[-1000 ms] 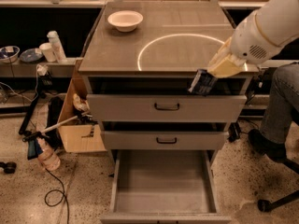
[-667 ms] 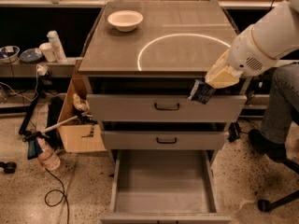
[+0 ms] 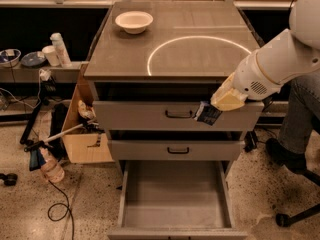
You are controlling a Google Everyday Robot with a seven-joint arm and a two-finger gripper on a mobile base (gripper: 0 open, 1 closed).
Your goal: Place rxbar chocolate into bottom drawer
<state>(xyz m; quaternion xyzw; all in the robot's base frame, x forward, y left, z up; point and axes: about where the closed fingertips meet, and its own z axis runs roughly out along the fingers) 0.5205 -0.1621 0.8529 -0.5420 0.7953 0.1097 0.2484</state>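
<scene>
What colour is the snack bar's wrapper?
Dark navy with pale print, in the camera view; the claw holds the rxbar chocolate before the top drawer.

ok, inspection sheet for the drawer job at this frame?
Surface: grey cabinet top, white bowl at back left.
Job's things: rxbar chocolate hanging in front of top drawer; bottom drawer pulled open, nothing seen inside.
Clutter: cardboard box and spray bottle on floor, left.
End effector: by top drawer's right end, shut on the bar.
Cables: black cable looped on floor.
Surroundings: person's leg at right.
</scene>
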